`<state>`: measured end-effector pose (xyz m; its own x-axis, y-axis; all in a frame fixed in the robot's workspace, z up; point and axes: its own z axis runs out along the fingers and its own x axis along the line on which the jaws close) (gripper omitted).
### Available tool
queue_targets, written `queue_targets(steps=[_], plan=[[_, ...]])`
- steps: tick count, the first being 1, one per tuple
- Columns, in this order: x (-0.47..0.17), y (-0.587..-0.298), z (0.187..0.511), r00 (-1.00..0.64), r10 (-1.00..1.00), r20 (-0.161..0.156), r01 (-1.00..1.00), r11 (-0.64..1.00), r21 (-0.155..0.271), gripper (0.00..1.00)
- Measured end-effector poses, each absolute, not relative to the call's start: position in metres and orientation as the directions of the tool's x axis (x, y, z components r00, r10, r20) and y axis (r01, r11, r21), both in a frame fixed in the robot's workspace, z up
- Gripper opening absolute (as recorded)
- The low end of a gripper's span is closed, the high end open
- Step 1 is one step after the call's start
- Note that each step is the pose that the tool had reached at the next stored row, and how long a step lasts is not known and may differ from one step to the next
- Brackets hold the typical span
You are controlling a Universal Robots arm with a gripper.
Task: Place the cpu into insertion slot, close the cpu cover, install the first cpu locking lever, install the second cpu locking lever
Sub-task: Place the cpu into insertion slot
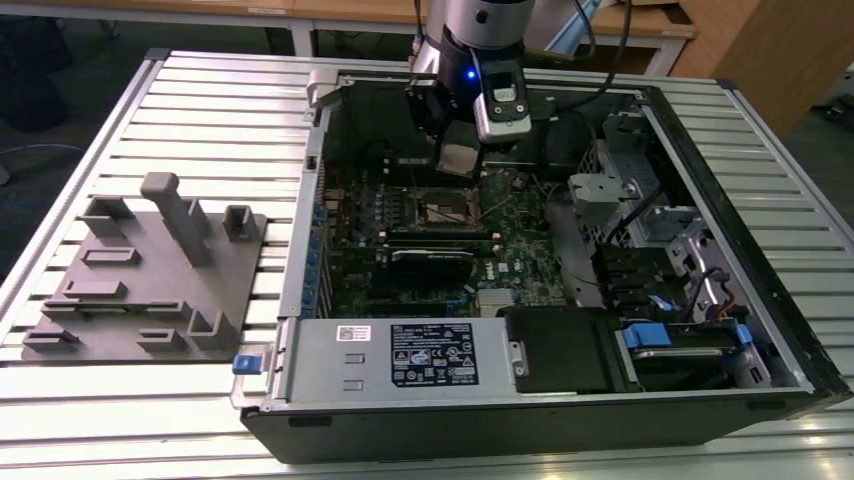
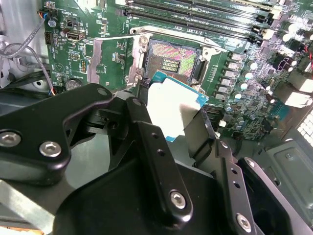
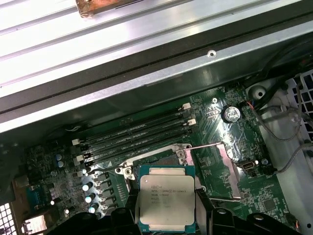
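Silver cpu (image 3: 166, 200) — seemingly clamped between jaws.

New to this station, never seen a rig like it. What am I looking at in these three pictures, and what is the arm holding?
One robot arm works over an opened computer case lying on a slatted metal table. The exterior view comes from a camera off the arm, looking down on everything; a grey holder block sits at that view's left. Both wrist views come from cameras riding on the arm, looking past its tool. The tool is shut on the chip, a small square with a silver top, and holds it over the green board, close to the socket. The socket sits bare, so the chip is not in yet.
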<state>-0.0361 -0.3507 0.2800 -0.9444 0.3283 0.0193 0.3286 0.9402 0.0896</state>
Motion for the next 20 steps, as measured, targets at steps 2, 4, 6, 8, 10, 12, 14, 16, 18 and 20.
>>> queue_targets(steps=[2, 4, 6, 8, 10, 12, 14, 16, 18, 20], plan=[[-0.0361, -0.3507, 0.28, -0.944, 0.33, 0.019, 0.33, 0.94, 0.09, 0.54], [-0.0361, -0.3508, 0.28, -0.94, 0.342, 0.019, 0.342, 0.935, 0.089, 0.54], [-0.0361, -0.3508, 0.2798, -0.932, 0.363, 0.019, 0.363, 0.928, 0.089, 0.54], [-0.0361, -0.3507, 0.2797, -0.926, 0.377, 0.019, 0.377, 0.922, 0.089, 0.54], [-0.0361, -0.3507, 0.2797, -0.926, 0.377, 0.019, 0.377, 0.922, 0.09, 0.54], [-0.0361, -0.3507, 0.2797, -0.926, 0.377, 0.019, 0.377, 0.922, 0.09, 0.54], [-0.0362, -0.3507, 0.2797, -0.921, 0.389, 0.019, 0.389, 0.917, 0.09, 0.54], [-0.0362, -0.3507, 0.2796, -0.909, 0.417, 0.019, 0.417, 0.904, 0.09, 0.54], [-0.0362, -0.3507, 0.2796, -0.895, 0.447, 0.019, 0.446, 0.89, 0.09, 0.54], [-0.0362, -0.3508, 0.2795, -0.879, 0.476, 0.019, 0.476, 0.875, 0.09, 0.54]])
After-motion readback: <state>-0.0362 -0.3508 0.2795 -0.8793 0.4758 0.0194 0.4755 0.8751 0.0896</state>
